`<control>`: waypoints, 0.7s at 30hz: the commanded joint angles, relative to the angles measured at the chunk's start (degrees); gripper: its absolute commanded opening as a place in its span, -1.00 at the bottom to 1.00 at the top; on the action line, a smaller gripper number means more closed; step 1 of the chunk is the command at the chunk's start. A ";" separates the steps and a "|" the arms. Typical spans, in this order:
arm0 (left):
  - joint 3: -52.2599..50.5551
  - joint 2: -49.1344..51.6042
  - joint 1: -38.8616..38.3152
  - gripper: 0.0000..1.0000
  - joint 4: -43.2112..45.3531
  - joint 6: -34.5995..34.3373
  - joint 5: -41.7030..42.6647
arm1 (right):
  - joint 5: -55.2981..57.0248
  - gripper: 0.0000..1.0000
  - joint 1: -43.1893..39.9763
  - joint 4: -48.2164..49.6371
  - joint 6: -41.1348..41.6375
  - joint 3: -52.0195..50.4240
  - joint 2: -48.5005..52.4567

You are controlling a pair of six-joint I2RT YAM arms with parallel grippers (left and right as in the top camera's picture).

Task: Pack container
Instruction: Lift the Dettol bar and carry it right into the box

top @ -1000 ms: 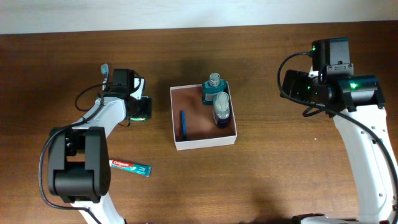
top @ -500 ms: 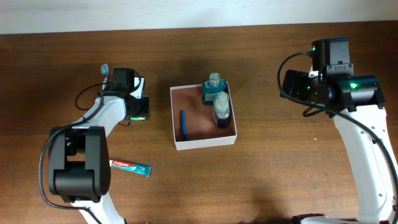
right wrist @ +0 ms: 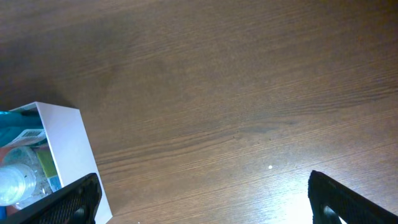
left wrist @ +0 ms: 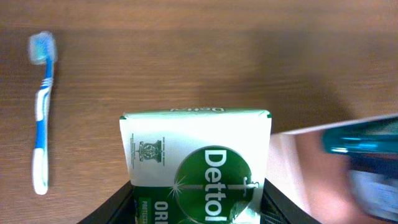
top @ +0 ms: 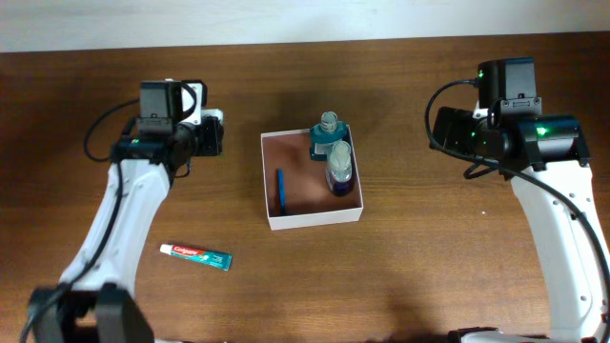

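**Soap box in hand, container near the left arm**

My left gripper [left wrist: 196, 210] is clamped on the Dettol soap box [left wrist: 196, 155], one finger on each long side, label up. The carton looks stiff and flat-faced, so that hold should be safe. The toothbrush [left wrist: 42, 112] lies on the table [top: 429, 286] off to one side.

The container [top: 315, 218] sits mid-table between the arms. The teal bottle [top: 326, 138] and clear bottle [top: 339, 170] stand along one wall, and a blue stick [top: 282, 188] lies on the floor.

My read is that the thin walls are light and will slide or buckle if bumped. If it needs holding, I pinch at a corner, not mid-wall.

The toothpaste tube [top: 200, 255] lies well apart from it. My right gripper [right wrist: 202, 180] has its fingers spread wide and holds nothing.
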 commanded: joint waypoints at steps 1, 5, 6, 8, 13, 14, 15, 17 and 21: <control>0.85 -2.62 -0.52 -0.56 -1.55 -4.79 7.80 | 0.55 0.97 -0.20 0.02 0.22 0.02 0.42; 0.85 -3.52 -2.32 -0.56 -4.02 -8.37 9.77 | 0.52 0.97 -0.20 0.02 0.22 0.02 0.42; 0.85 -3.52 -3.08 -0.56 -4.46 -8.74 10.12 | 0.52 0.97 -0.20 0.02 0.24 0.02 0.42; 0.85 -3.52 -4.76 -0.57 -4.96 -8.72 10.64 | 0.52 0.97 -0.20 0.02 0.22 0.02 0.42; 0.85 -3.52 -9.86 -0.57 -4.83 -8.74 10.36 | 0.52 0.97 -0.20 0.02 0.24 0.02 0.42; 0.85 -3.52 -11.26 -0.57 -4.83 -8.74 10.36 | 0.52 0.97 -0.20 0.02 0.22 0.02 0.42; 0.85 -3.50 -12.22 -0.58 -4.83 -8.85 10.29 | 0.52 0.97 -0.20 0.02 0.24 0.02 0.42; 0.85 -3.48 -14.38 -0.59 -4.90 -10.21 8.50 | 0.52 0.97 -0.20 0.02 0.22 0.02 0.42; 0.85 -3.43 -18.64 -0.59 -4.70 -11.52 3.02 | 0.52 0.97 -0.20 0.02 0.22 0.02 0.42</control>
